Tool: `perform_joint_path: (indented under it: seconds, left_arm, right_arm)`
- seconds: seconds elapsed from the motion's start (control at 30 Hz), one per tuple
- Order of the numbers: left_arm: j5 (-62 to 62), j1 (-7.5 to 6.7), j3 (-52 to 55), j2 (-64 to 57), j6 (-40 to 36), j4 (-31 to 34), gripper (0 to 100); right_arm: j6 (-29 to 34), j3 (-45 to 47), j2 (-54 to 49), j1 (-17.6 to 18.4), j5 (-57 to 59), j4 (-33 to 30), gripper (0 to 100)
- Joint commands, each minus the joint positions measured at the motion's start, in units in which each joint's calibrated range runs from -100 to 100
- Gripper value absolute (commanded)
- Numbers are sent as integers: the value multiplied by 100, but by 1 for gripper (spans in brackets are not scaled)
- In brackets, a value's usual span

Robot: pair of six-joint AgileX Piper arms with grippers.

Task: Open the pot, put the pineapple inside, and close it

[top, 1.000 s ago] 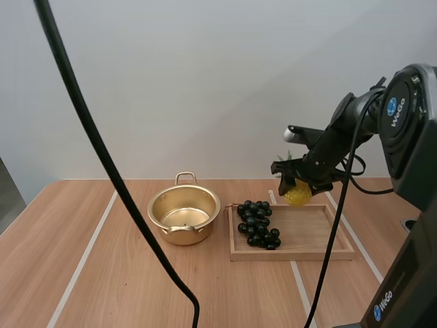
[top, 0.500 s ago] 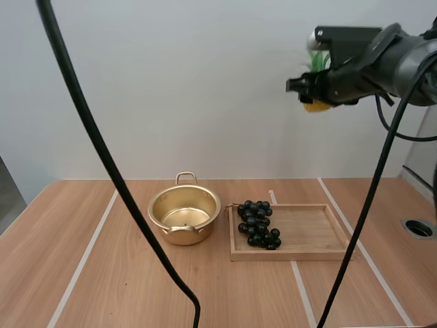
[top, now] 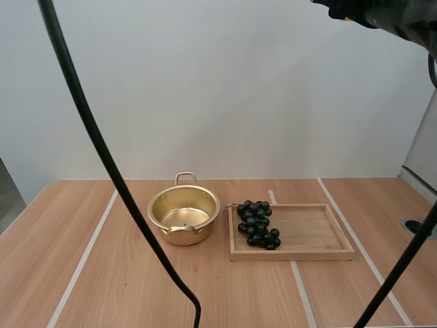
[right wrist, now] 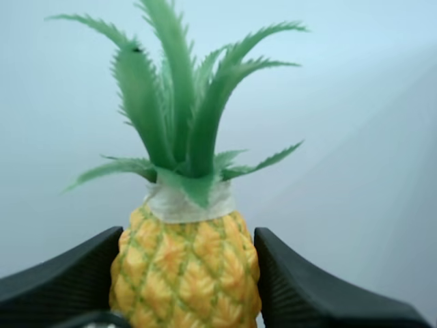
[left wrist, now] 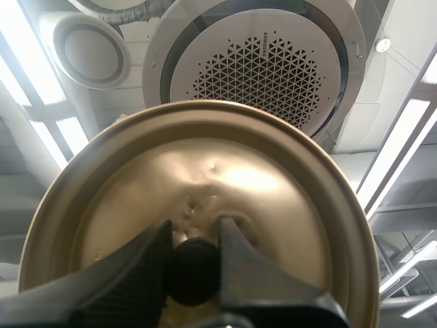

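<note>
Pot (top: 184, 215): gold, two handles, uncovered, upright on the tabletop (top: 82, 273), just left of the wooden tray (top: 314, 236).

Lid (left wrist: 205, 184): gold, round, dished, carried by its black knob (left wrist: 193, 270).

Left jaws: closed on the knob, one finger pressing each side of it.

Pineapple (right wrist: 184, 266): yellow patterned body, green leaves pointing up, off the tabletop.

Right jaws: clamped on the pineapple's body from both sides, leaves standing free above them.

Right arm (top: 382, 10): at the upper edge of the high view, well above the tabletop, pot and tray.

Bunch of grapes (top: 257, 223): dark, lying in the tray's left end, the end nearest the pot.
</note>
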Motion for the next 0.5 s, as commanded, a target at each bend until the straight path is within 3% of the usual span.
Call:
perform_joint_path:
  seconds: [0.0, 0.23, 0.3, 0.47]
  left_arm:
    - [26, -3, -40, -11, -7, -1, 0]
    - [111, -3, -40, -50, -7, -1, 0]
    - [196, -3, -40, -50, -7, -1, 0]
    - [194, -3, -40, -67, -7, -1, 0]
  right_arm:
    - [-135, -172, -72, 98, 758, 11, 0]
    - [-250, -350, -59, 226, 1732, 390, 0]
    - [-714, -350, -42, 244, 2124, 1123, 0]
    - [-2695, -350, 235, 478, 3719, 3198, 0]
